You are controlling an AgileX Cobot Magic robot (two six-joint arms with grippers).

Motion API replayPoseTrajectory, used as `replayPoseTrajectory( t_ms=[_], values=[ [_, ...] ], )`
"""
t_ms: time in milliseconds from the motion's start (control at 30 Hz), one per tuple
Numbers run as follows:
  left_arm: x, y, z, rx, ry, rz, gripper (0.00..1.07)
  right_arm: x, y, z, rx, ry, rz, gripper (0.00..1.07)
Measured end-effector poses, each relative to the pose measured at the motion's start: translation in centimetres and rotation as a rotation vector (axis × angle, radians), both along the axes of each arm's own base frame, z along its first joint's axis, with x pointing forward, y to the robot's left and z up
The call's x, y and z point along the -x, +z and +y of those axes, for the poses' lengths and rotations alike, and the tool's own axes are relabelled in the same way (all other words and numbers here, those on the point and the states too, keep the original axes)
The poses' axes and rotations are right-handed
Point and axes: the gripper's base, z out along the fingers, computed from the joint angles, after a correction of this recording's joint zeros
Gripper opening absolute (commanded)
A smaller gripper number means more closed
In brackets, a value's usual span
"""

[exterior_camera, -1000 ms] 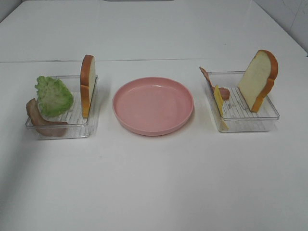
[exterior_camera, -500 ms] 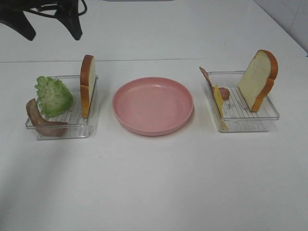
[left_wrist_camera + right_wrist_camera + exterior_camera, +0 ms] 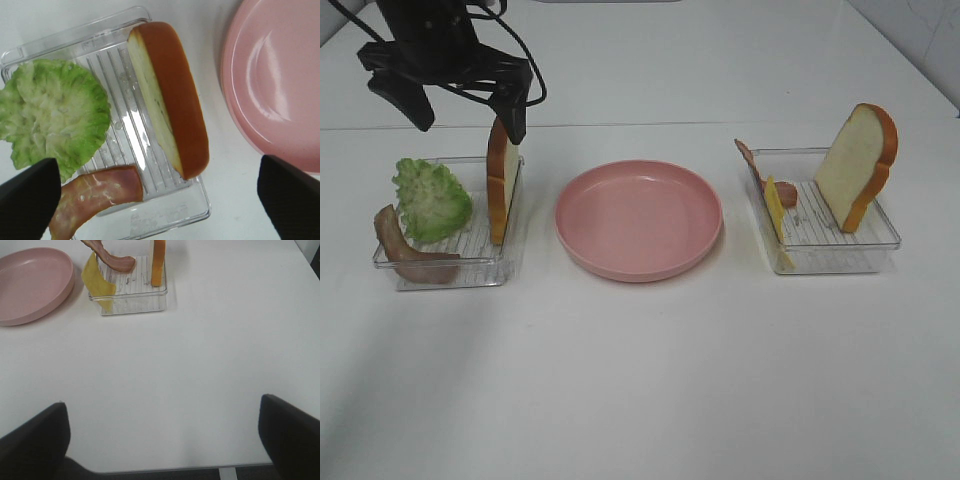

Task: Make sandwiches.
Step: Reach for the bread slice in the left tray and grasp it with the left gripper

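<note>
The left fingers (image 3: pixel 512 108), spread wide and empty, hover over the upright bread slice (image 3: pixel 502 185) in the left tray (image 3: pixel 450 283); the right fingers (image 3: pixel 35 440) gape empty above the desk (image 3: pixel 175 390). The slice looks light and stiff, and is probably best pinched across its flat faces near the top crust.

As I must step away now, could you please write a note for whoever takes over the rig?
Left gripper: open, empty, above the left tray.
Right gripper: open, empty, away from the right tray.
Left tray holds lettuce, left bacon, left bread on edge.
Right tray holds right bread, cheese, right bacon.
Done: nothing; the plate is bare.
Left: stack all on the plate.
</note>
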Motion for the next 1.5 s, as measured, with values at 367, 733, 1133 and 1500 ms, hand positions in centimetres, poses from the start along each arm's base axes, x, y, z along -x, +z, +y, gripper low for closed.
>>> replayPoseTrajectory(
  t_ms=[367, 733, 1133, 1500],
  values=[
    [-1.8, -2.5, -0.6, -0.013, 0.000, 0.011, 0.99, 0.0, 0.0, 0.0, 0.000, 0.000, 0.000, 0.99],
    [-2.4, -4.2, 0.0, -0.053, 0.004, 0.034, 0.98, 0.0, 0.0, 0.0, 0.000, 0.000, 0.000, 0.99],
    [-2.6, -5.3, 0.0, -0.066, -0.006, 0.051, 0.85, 0.0, 0.0, 0.0, 0.000, 0.000, 0.000, 0.99],
    [-2.6, -5.3, 0.0, -0.063, -0.004, 0.053, 0.19, 0.0, 0.0, 0.0, 0.000, 0.000, 0.000, 0.99]
  ],
)
